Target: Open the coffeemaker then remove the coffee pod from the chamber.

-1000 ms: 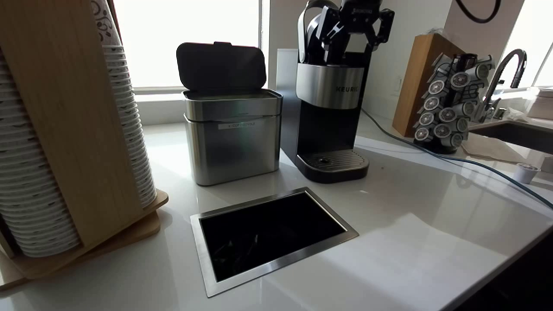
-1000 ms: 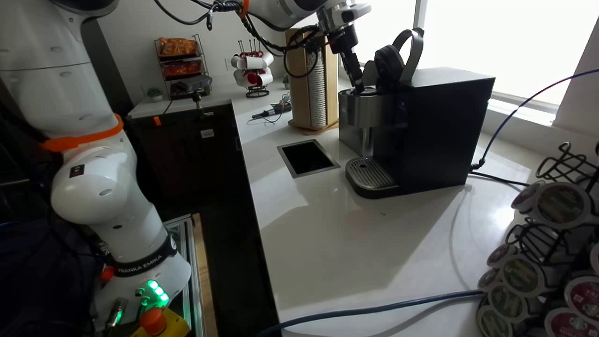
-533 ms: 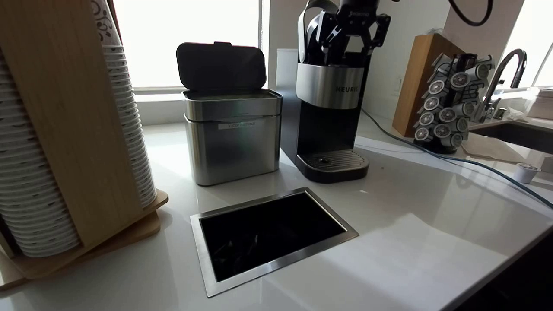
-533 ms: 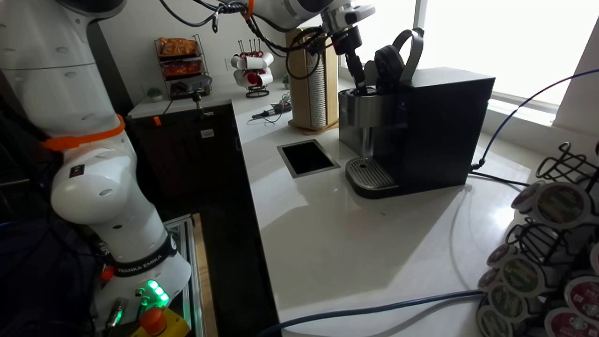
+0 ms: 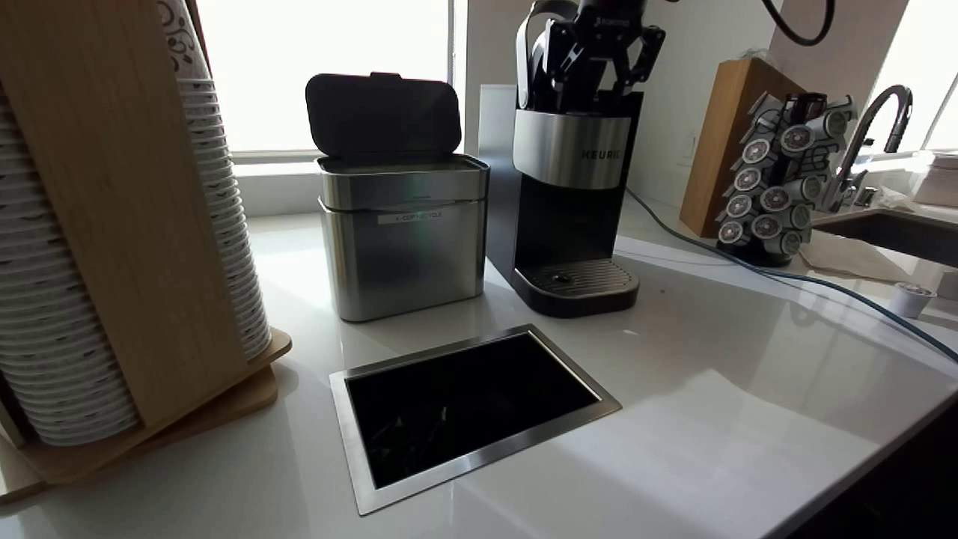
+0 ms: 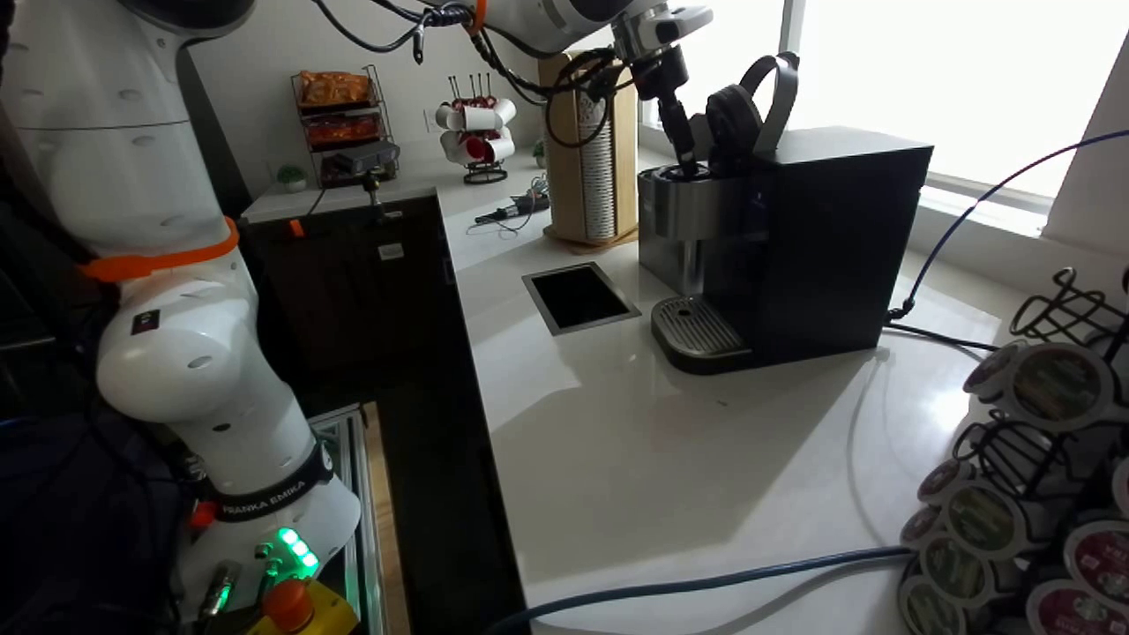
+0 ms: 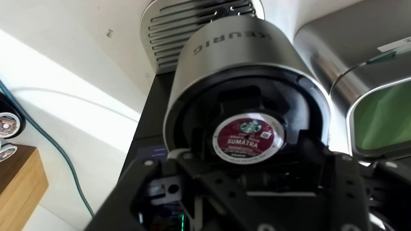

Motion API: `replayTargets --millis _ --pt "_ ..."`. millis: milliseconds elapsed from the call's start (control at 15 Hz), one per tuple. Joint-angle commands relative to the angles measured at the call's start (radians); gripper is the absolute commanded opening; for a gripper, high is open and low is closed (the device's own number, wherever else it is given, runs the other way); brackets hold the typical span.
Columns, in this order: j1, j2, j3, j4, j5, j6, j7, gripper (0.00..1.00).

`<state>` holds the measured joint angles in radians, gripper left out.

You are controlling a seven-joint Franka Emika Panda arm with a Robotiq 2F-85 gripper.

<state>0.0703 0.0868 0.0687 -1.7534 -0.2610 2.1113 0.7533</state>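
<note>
The Keurig coffeemaker (image 5: 572,150) stands upright, black with a steel front; it also shows in an exterior view (image 6: 838,238) and in the wrist view (image 7: 237,45). Its lid is open, with the handle (image 6: 781,106) raised behind the chamber. A coffee pod (image 7: 245,144) with a dark red "Sumatra" foil top and white rim sits in the chamber. My gripper (image 7: 252,141) is open, one finger on each side of the pod with gaps between. In both exterior views the gripper (image 5: 587,108) (image 6: 688,168) points down with its tips at the chamber's top opening. The pod is hidden there.
A steel bin (image 5: 404,262) with its lid up stands beside the coffeemaker. A steel-framed opening (image 5: 565,419) is set in the counter in front. A cup holder (image 5: 150,247), pod carousel (image 5: 778,180) and cable (image 5: 823,284) are also around.
My gripper has shifted left in an exterior view, over the chamber, and slightly toward the raised lid in an exterior view. Its fingers look a little closer together. The coffeemaker has not moved.
</note>
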Motion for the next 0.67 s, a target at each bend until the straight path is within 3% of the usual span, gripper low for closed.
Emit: replayTargets --millis 0,600 --pt "0.021 0.014 -0.005 0.029 -0.007 -0.036 0.029 0.76" --pt "0.037 0.014 -0.005 0.038 -0.02 -0.083 0.047 0.77"
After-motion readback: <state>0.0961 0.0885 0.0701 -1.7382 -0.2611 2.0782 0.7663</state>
